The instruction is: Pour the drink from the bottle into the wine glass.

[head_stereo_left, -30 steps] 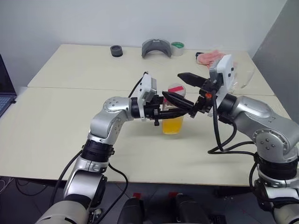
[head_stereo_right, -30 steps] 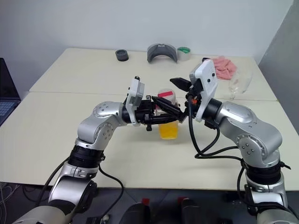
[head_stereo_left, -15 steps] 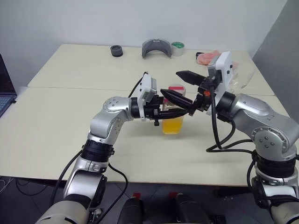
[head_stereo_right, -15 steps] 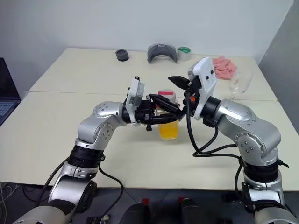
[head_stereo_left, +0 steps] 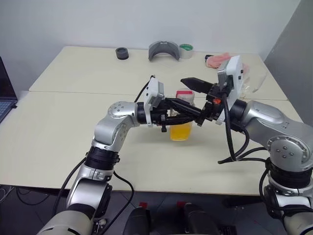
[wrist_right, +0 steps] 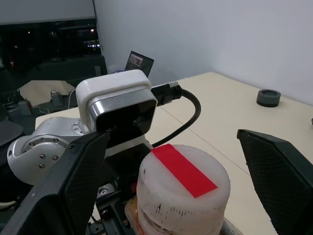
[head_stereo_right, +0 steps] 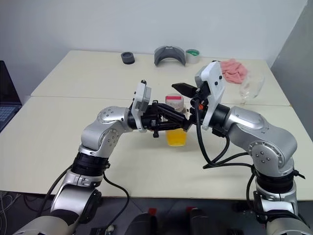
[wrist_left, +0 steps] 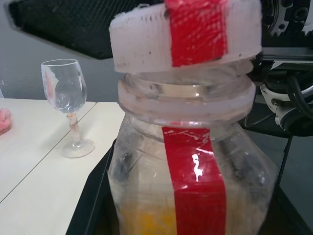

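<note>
the left pincer (head_stereo_left: pixel 182 113) is clamped narrow around the bottle (head_stereo_left: pixel 181 117), holding it upright in the air, well above the surface (head_stereo_left: pixel 58 147). the right pincer (wrist_right: pixel 176 161) stands wide, one finger on each side of the red-and-white cap (wrist_right: pixel 183 178), not yet touching it. the cap is on, so uncapping looks to be the step in hand and no pouring has begun.

my worry from here is the twist. if the right pincer closes off-centre or too high on the cap, it could slip round without loosening it. if it bites hard and turns while the left grip is weak, the squarish plastic bottle could rotate or tilt in the left fingers and spill once the cap frees. the two arms are also very close together, so a small misjudged move could knock one pincer against the other.

the bottle holds the drink (head_stereo_left: pixel 180 131), a bright orange-yellow liquid filling roughly its lower half. further off, to the robot's right, the wine glass (head_stereo_right: pixel 250 87) stands upright and looks empty, well apart from the bottle, so a carry is needed before pouring. beyond it lies a pink cloth (head_stereo_right: pixel 234 67), and at the far edge a dark round piece (head_stereo_left: pixel 122 53), a grey curved object (head_stereo_left: pixel 164 49) and a roll of tape (head_stereo_left: pixel 186 50).
</note>
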Controlling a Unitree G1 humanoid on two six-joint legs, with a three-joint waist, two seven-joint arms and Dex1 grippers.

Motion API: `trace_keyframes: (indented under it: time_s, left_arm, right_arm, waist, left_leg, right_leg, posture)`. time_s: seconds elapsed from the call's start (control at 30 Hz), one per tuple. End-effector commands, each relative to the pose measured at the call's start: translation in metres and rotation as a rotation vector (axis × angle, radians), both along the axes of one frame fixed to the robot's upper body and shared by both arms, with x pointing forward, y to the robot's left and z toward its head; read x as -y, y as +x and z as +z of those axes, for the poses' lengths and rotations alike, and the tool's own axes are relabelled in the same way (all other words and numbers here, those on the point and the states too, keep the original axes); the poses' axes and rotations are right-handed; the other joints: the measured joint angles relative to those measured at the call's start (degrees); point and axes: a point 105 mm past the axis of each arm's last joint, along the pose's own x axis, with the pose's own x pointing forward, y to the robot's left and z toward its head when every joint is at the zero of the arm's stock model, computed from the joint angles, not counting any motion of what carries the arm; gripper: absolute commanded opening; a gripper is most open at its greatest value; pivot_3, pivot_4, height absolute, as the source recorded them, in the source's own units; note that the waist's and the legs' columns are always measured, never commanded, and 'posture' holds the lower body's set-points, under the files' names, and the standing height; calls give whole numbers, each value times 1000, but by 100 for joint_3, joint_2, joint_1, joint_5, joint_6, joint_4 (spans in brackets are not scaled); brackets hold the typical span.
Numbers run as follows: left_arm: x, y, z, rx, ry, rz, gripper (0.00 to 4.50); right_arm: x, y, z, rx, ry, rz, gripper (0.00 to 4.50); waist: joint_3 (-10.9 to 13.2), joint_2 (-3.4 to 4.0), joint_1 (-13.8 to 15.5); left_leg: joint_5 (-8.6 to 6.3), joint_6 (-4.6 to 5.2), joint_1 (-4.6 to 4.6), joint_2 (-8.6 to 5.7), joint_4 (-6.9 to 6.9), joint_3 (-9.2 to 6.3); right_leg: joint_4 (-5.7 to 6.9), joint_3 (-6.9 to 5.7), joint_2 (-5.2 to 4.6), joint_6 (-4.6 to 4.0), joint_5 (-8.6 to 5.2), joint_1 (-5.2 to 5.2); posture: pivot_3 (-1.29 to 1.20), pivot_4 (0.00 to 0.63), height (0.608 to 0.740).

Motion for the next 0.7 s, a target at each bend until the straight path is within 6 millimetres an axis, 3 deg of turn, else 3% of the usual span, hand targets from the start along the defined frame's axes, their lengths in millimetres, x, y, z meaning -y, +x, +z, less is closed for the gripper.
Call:
trace_keyframes:
  time_s: [0.03,0.23,0.47,0.7]
  left_arm:
    - [3,-9,16,81,-22,-36,1869]
    - [2,-9,17,80,-22,-34,1869]
    - [3,-9,17,80,-23,-32,1869]
    - [2,-9,17,80,-22,-30,1869]
  right_arm:
    - [2,-6,13,46,24,8,3905]
    - [5,-2,9,32,22,6,1877]
    - [8,0,9,35,34,2,1822]
    - [13,-3,40,142,115,32,1822]
  waist:
    - [0,0,0]
    - [0,0,0]
    - [0,0,0]
    - [1,1,0]
  left_leg:
    - [0,0,0,0,0,0]
    - [0,0,0,0,0,0]
    - [0,0,0,0,0,0]
    - [0,0,-1,0,0,1]
  right_leg:
    - [0,0,0,0,0,0]
    - [0,0,0,0,0,0]
    - [0,0,0,0,0,0]
    - [-1,0,0,0,0,0]
  posture:
    - [0,150,740]
    - [0,150,740]
    - [0,150,740]
    - [0,150,740]
